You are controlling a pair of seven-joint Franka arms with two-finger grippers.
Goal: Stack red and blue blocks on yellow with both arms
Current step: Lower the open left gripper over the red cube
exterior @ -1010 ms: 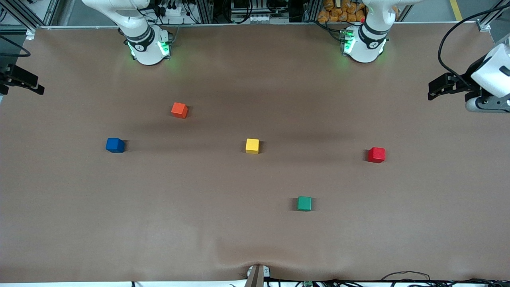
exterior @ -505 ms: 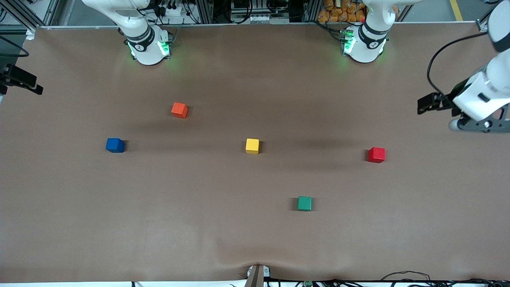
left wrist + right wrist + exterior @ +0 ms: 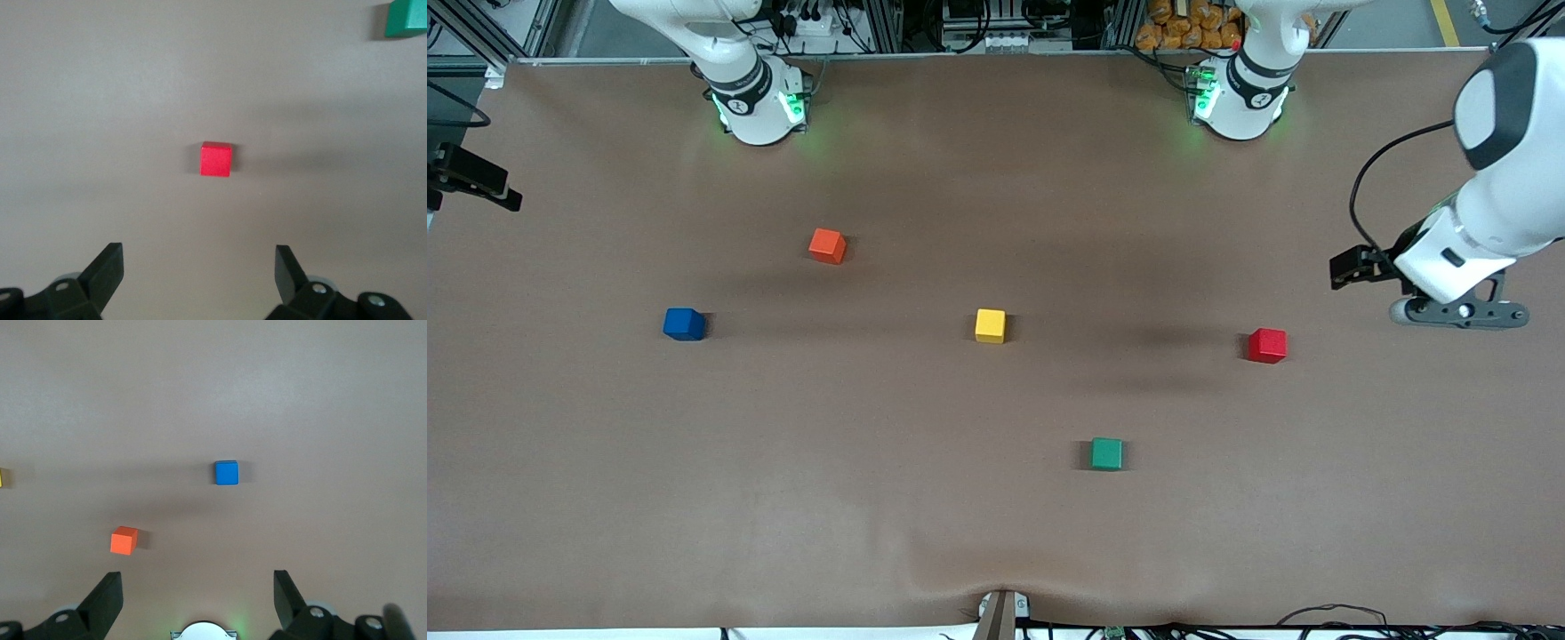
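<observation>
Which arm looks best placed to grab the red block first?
Probably the left. Its open gripper hangs near the red block, framing it; the right gripper faces the blue block.

Even overhead light, soft diffuse shadows, sharp focus, no glare.

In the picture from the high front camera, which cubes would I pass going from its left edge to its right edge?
blue cube → orange-red cube → yellow cube → green cube → red cube
</observation>
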